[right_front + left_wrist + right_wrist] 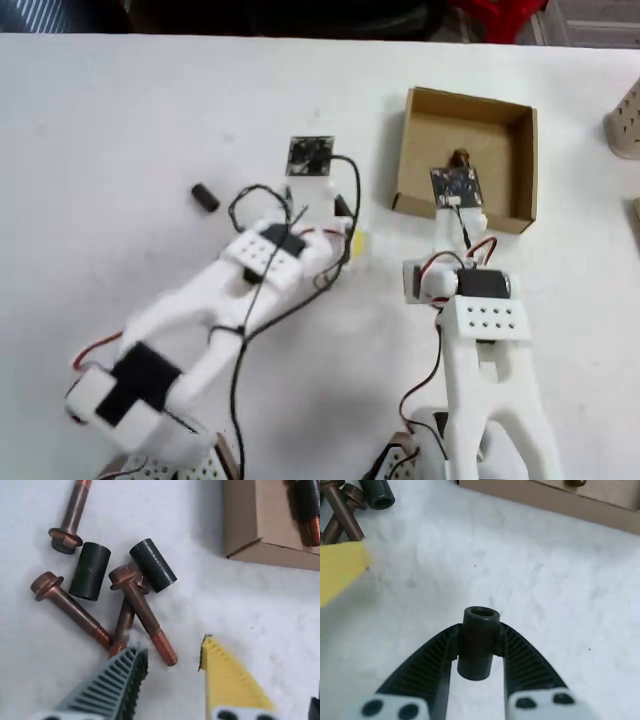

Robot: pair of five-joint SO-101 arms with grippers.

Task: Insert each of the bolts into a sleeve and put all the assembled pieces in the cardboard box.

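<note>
Right gripper point(479, 630): my jaws clamp a short black cylindrical sleeve point(477, 650).
Left gripper point(173, 646): mine spread, empty, beside copper-coloured flanged bolts point(142, 612).
Brown cardboard box point(465, 100): at two o'clock on white table point(150, 120).

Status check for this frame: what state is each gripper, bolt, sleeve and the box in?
Left gripper: open above the bolts.
Right gripper: shut on an empty sleeve.
Four bolts: loose on the table, unsleeved.
Two sleeves beside them: lying down, empty.
Lone sleeve: lying apart.
Cardboard box: open, one assembled piece inside.
</note>
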